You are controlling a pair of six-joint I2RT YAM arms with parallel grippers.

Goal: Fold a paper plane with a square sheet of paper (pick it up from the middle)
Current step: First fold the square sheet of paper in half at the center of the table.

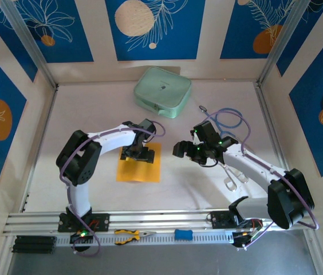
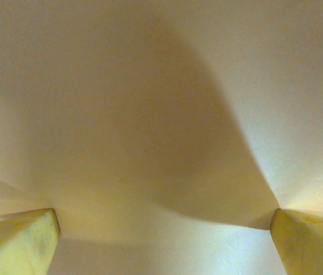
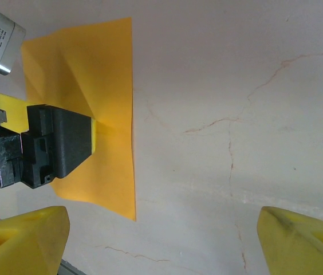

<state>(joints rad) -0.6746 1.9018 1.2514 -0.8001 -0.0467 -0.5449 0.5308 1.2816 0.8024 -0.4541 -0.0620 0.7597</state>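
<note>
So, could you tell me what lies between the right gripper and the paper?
Bare table, from right gripper to paper, in the right wrist view.

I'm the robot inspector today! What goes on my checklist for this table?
Surface: white table, with thin hairline cracks.
Job's things: square sheet of paper lies on the table, slightly puckered; not folded into a plane yet.
Clutter: pale green case at the back; orange-handled pliers and blue tool on the front rail.
Grippers: left gripper open, fingers down on the sheet; right gripper open, empty, beside the sheet.
Cables: blue cable loops at the back right.
Surroundings: blue-and-cream leaf-patterned walls.
</note>
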